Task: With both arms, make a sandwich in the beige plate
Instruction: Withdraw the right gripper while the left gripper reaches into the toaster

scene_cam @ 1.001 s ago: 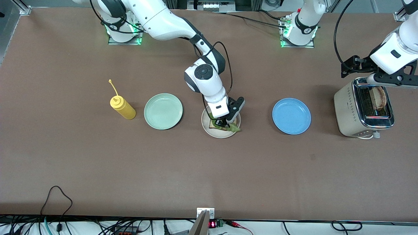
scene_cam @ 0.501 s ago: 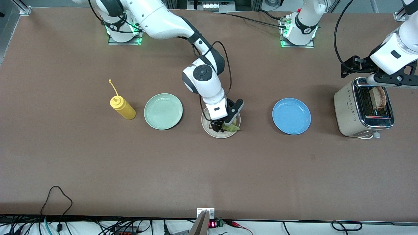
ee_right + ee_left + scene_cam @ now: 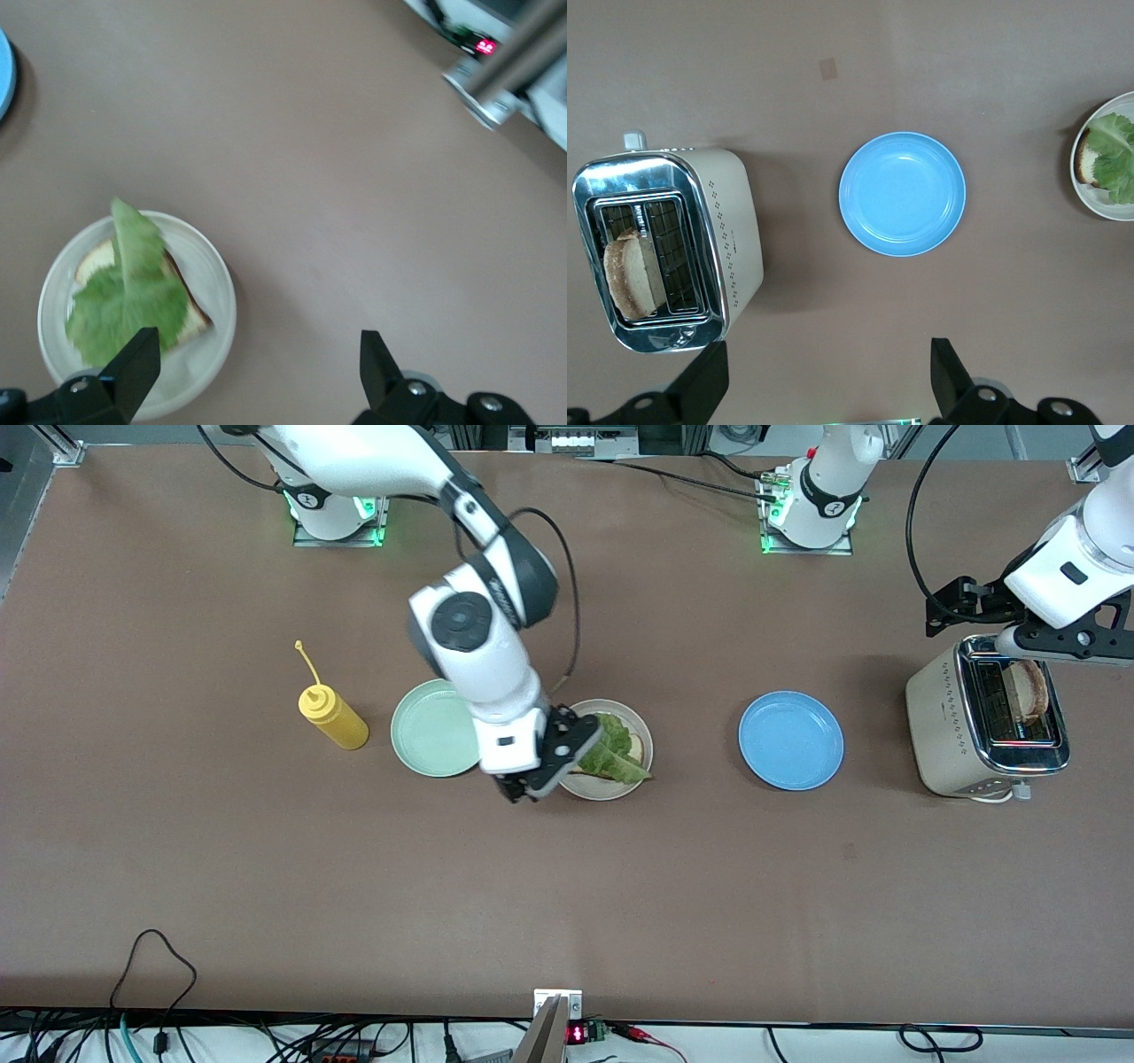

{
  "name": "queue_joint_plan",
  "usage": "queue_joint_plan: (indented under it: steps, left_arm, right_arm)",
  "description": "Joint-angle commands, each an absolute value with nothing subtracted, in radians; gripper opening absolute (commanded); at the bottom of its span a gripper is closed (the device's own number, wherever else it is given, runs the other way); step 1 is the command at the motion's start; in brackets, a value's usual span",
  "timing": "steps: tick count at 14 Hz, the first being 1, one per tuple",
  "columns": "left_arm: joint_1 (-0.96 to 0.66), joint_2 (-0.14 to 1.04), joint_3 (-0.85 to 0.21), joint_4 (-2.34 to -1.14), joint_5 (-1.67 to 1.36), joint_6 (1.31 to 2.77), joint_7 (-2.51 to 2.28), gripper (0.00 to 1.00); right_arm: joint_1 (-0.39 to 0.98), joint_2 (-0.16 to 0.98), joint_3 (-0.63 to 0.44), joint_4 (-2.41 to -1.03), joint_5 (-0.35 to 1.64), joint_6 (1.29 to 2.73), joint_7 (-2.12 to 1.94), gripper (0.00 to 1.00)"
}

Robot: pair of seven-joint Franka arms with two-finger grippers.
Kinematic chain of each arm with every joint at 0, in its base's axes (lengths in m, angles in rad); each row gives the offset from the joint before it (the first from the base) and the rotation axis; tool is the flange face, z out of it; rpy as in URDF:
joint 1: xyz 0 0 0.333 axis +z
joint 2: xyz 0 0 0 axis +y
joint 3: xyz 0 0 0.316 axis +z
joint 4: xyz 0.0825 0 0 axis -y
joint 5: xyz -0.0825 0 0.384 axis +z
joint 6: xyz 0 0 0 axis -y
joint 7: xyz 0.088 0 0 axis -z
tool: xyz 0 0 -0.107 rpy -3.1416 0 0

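Lettuce (image 3: 613, 751) lies on a bread slice (image 3: 631, 746) in the beige plate (image 3: 645, 737). Right gripper (image 3: 524, 786), wide and empty, hangs beside the plate; left gripper (image 3: 824, 382) (also wide) waits over the toaster (image 3: 985, 717), second slice (image 3: 1028, 688) inside

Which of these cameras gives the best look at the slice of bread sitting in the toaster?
The left wrist view: it looks straight down into the toaster, showing the bread slice standing in one slot. The front view shows the bread slice smaller, partly under the left gripper. The right wrist view misses it.
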State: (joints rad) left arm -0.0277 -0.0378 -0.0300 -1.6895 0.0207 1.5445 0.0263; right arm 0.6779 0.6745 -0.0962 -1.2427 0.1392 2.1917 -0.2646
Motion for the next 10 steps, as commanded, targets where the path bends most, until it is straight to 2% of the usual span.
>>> queue_joint_plan:
  steps: [1, 4, 6, 8, 10]
  left_arm:
    - [-0.003, -0.012, -0.025, -1.655, 0.009, 1.522, 0.038, 1.00]
    - [0.000, 0.008, -0.026, -1.655, 0.009, 1.519, 0.021, 1.00]
    - [0.003, 0.008, -0.025, -1.651, 0.009, 1.453, 0.023, 1.00]
    - [0.000, 0.030, -0.025, -1.623, 0.008, 1.440, 0.023, 1.00]
    - [0.012, 0.104, -0.023, -1.524, 0.018, 1.425, 0.025, 1.00]
  right_arm:
    - [0.618, 0.591, -0.081, -1.284, 0.140, 2.088, -0.258, 1.00]
    - [0.557, 0.539, -0.086, -1.295, 0.130, 1.995, -0.258, 1.00]
    - [0.551, 0.511, -0.147, -1.295, 0.133, 1.950, -0.255, 1.00]
    - [0.478, 0.494, -0.144, -1.295, 0.130, 1.895, -0.252, 1.00]
    - [0.402, 0.465, -0.141, -1.295, 0.127, 1.843, -0.239, 1.00]
